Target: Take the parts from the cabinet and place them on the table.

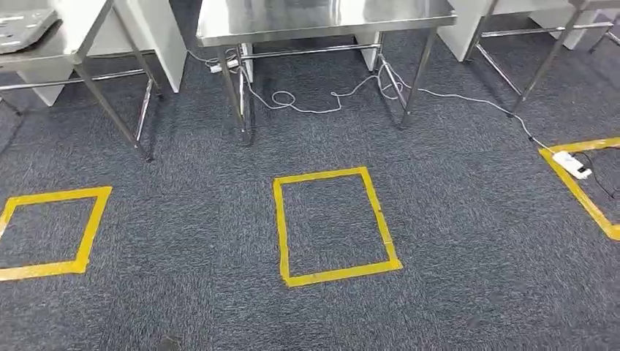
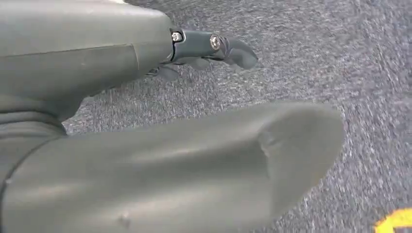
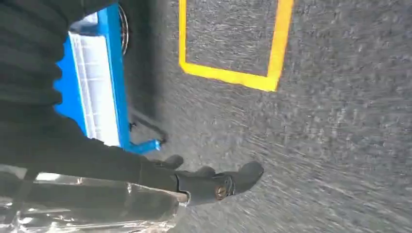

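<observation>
My right hand (image 3: 194, 182) hangs over the grey carpet and holds nothing; shiny clear wrap (image 3: 92, 211) is on the hand itself, its dark fingers (image 3: 243, 177) outstretched. Also above carpet, my left hand (image 2: 170, 145) holds nothing, with its thick grey thumb apart from the outstretched dark fingers (image 2: 228, 48). Ahead, in the head view, stands a steel table (image 1: 322, 18) with a bare top. A second steel table (image 1: 51, 51) at the far left carries a flat grey part (image 1: 22, 29).
Yellow tape squares mark the carpet, one in the middle (image 1: 335, 227). A white cable (image 1: 307, 102) loops under the middle table to a power strip (image 1: 572, 164) at the right. A blue and white cart (image 3: 97, 92) stands close by my right hand.
</observation>
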`<state>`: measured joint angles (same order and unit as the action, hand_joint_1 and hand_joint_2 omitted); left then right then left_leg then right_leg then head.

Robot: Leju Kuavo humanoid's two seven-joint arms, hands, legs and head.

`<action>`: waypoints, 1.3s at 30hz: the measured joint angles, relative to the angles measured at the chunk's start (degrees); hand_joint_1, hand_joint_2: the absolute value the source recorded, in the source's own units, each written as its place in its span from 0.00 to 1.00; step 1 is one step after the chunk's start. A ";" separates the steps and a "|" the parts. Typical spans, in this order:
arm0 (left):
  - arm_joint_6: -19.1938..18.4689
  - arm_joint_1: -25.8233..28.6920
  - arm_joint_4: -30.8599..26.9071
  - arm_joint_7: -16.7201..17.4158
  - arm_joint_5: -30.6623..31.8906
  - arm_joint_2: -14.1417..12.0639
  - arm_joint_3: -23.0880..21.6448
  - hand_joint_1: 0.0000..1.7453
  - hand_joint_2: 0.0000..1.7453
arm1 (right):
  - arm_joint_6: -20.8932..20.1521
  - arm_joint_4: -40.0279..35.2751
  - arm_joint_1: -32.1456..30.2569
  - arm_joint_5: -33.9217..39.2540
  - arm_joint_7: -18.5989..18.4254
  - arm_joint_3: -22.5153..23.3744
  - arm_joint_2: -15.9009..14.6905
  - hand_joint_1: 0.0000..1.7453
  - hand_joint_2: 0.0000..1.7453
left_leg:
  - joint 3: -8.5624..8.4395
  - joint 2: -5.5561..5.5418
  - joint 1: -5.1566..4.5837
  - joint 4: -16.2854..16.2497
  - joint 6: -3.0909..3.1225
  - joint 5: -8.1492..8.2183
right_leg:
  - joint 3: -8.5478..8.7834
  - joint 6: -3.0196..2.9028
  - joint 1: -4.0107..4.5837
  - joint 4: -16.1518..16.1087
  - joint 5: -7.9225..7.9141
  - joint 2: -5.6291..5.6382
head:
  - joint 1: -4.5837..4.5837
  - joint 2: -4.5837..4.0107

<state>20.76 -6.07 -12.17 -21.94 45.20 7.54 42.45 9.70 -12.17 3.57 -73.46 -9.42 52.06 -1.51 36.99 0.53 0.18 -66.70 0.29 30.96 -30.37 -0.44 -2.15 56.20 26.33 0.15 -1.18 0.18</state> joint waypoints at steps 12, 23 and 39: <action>0.07 -0.14 0.04 0.00 -0.02 -0.37 -0.02 0.00 0.00 | 0.04 0.04 -0.29 -0.09 0.00 0.02 0.61 0.00 1.00 | -7.26 -3.24 -0.74 10.70 4.46 -5.47 | -1.40 2.42 0.82 -1.33 -2.40 7.39 | 0.11 0.00; 0.15 -0.17 -0.04 0.15 0.02 0.06 0.00 0.00 0.00 | 0.07 0.07 0.35 -0.44 -0.26 0.11 0.07 0.00 1.00 | -5.42 5.24 -0.30 10.70 2.15 -6.65 | -0.18 4.30 -0.44 -0.06 0.56 -5.33 | 0.77 0.00; 0.52 0.17 0.00 -0.13 0.00 -0.35 0.02 0.00 0.00 | -0.77 0.07 -0.02 -0.92 -0.20 0.28 0.18 0.00 1.00 | -7.83 -6.13 -0.11 8.44 4.22 -3.03 | -2.60 0.39 0.55 -0.03 -2.70 5.68 | 0.33 0.00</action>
<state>21.29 -5.91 -12.17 -22.08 45.20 7.19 42.47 8.94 -12.11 3.55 -74.38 -9.62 52.35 -1.33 29.16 -5.60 0.07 -58.26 4.52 27.93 -32.97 -0.05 -1.60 56.17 23.63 5.84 -0.85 0.17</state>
